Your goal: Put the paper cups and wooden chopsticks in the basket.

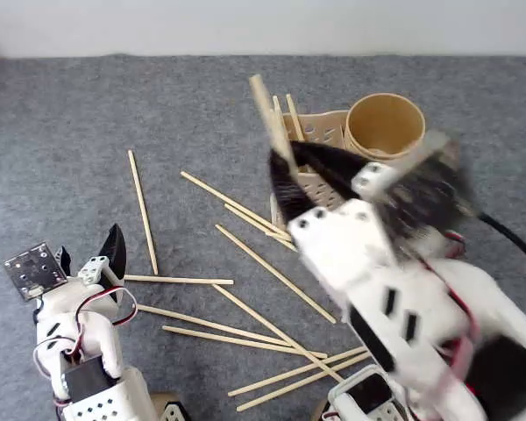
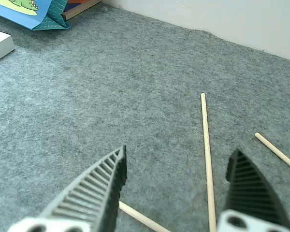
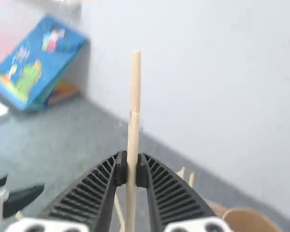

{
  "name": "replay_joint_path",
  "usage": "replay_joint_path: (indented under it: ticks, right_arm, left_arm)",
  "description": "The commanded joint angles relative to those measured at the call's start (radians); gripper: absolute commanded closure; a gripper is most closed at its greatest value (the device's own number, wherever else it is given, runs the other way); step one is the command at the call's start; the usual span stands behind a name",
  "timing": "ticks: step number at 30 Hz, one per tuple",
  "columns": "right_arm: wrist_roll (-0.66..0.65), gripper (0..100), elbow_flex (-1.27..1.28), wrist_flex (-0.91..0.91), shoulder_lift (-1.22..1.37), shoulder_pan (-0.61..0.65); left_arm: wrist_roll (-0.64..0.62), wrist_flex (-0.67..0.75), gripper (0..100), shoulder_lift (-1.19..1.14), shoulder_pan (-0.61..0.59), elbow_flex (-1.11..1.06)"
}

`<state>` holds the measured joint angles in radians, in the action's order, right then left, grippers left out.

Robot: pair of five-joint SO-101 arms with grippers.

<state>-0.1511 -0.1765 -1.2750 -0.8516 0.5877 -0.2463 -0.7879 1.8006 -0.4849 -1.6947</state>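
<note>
- Two wooden chopsticks are pinched btwn the fingers of R end effector (image 3: pixel 131 166). Jaws are clenched tight on them, gripped low on the shafts, w/ most of their length sticking out past the fingertips.
- High view: held sticks are tilted and cross the corner of the basket (image 1: pixel 320 132) nearest the loose sticks. Can't tell if they touch the basket.
- Paper cup (image 1: pixel 386 123) sits upright in the basket, mouth up, at the end away from the held sticks.
- Two more chopsticks (image 1: pixel 294 114) stand leaning in the basket beside the cup.
- L end effector (image 2: pixel 180 152) is spread wide and holds nothing, above the counter (image 1: pixel 70 132) and well apart from the basket.
- One loose chopstick (image 2: pixel 206 154) lies flat on the counter under that gap, closer to one finger, no contact.
- Scattered chopsticks (image 1: pixel 272 272) lie flat on the counter btwn the two arms, several crossing each other.
- Blue picture book (image 2: pixel 34 12) is at the far edge, near the wall.
</note>
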Motion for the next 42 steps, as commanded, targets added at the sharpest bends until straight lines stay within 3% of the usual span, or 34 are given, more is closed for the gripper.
replay_joint_path:
  ticks: [1, 10, 21, 35, 42]
  right_arm:
    - [-0.017, 99.1, 0.012, 0.11, -0.084, -0.022]
    - [-0.026, 99.1, 0.43, 0.541, -0.357, -0.039]
    - [0.04, 99.1, 0.867, 1.139, -0.374, -0.262]
    - [0.044, 99.1, 1.169, 1.57, -0.131, -0.303]
    - [0.038, 96.7, 1.232, 1.583, -0.074, -0.3]
  left_arm:
    - [0.009, -0.006, 68, 0.015, -0.002, 0.012]
    - [0.009, -0.006, 68, 0.015, -0.002, 0.012]
    - [0.009, -0.006, 68, 0.015, -0.002, 0.012]
    - [0.009, -0.008, 68, 0.015, -0.002, 0.012]
    - [0.009, -0.008, 68, 0.015, -0.002, 0.012]
